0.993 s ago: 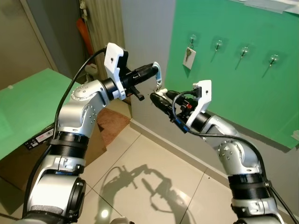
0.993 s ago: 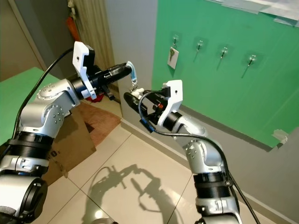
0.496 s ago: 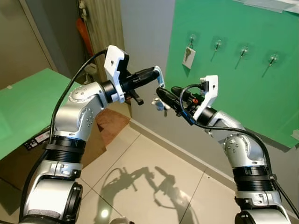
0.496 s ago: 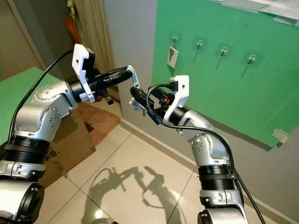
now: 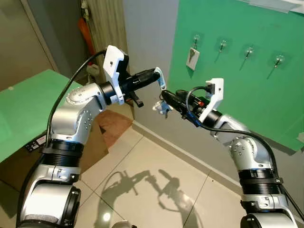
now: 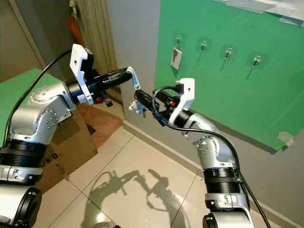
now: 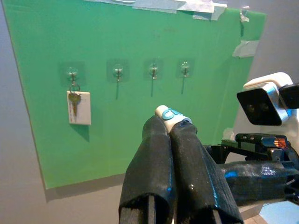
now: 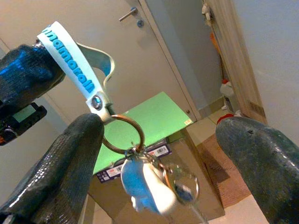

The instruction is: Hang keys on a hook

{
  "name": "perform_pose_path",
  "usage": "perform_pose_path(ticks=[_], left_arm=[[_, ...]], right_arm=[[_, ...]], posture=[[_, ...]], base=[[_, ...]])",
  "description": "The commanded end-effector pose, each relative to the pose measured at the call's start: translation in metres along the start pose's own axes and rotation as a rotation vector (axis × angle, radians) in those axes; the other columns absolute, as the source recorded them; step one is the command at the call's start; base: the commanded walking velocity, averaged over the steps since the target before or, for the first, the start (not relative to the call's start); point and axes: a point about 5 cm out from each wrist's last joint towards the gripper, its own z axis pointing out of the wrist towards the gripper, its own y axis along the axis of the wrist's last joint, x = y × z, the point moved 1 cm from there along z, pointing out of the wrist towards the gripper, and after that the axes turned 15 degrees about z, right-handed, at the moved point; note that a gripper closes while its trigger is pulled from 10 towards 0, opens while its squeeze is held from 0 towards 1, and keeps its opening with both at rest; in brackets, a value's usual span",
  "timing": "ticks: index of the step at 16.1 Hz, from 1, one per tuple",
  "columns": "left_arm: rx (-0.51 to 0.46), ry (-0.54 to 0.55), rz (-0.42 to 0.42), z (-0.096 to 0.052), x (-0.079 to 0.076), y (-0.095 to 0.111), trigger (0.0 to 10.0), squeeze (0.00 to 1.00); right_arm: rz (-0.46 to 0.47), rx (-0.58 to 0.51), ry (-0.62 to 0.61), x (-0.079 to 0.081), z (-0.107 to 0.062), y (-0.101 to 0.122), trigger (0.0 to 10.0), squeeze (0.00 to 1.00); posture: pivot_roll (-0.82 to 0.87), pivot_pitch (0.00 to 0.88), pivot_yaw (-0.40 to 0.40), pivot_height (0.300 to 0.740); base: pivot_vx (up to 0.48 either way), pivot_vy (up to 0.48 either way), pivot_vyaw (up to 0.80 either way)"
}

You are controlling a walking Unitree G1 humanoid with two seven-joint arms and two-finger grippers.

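My left gripper (image 5: 155,75) is shut on a white strap with blue lettering (image 8: 70,51). A metal ring (image 8: 122,135) hangs from the strap, with a blue-and-white fob and keys (image 5: 160,108) under it. Pointing at the left gripper, my right gripper (image 5: 167,98) is open, its two fingers (image 8: 60,172) spread wide on either side of the ring; one fingertip is at the ring's edge. Several hooks (image 5: 222,45) line the green wall board (image 5: 237,90) behind. The leftmost hook (image 7: 72,73) carries a key with a white tag (image 7: 78,107); the other hooks (image 7: 153,70) are bare.
A cardboard box (image 5: 28,152) topped with a green sheet (image 5: 28,104) stands at my left. The grey wall corner (image 5: 147,42) and a wooden trim strip (image 5: 107,23) lie behind the arms. Tiled floor (image 5: 142,190) spreads below.
My right gripper shifted a little beside the key ring under the strap. The left gripper kept its hold and shifted only slightly.
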Motion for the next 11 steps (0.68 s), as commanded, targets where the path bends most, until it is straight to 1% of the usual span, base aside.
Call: perform_pose_path(ticks=[1, 4, 8, 11], left_arm=[[-0.018, -0.008, 0.021, -0.001, 0.002, 0.009, 0.0, 0.0], [-0.018, -0.008, 0.033, -0.003, 0.004, 0.012, 0.0, 0.0], [-0.029, -0.018, 0.039, -0.004, 0.002, 0.017, 0.0, 0.0], [-0.04, -0.003, 0.049, -0.005, 0.005, 0.022, 0.0, 0.0]], right_arm=[[0.009, 0.003, 0.001, -0.001, -0.001, 0.001, 10.0, 0.0], [0.013, 0.007, -0.001, -0.002, -0.002, 0.001, 10.0, 0.0], [0.018, 0.02, 0.015, 0.001, 0.001, -0.002, 10.0, 0.0], [0.017, 0.032, 0.018, 0.0, 0.001, -0.004, 10.0, 0.0]], posture=[[0.05, 0.0, 0.024, 0.74], [0.06, 0.0, 0.021, 0.74], [0.06, 0.0, 0.013, 0.74], [0.06, 0.0, 0.009, 0.74]], base=[[0.0, 0.0, 0.0], [0.0, 0.0, 0.0], [0.0, 0.0, 0.0], [0.0, 0.0, 0.0]])
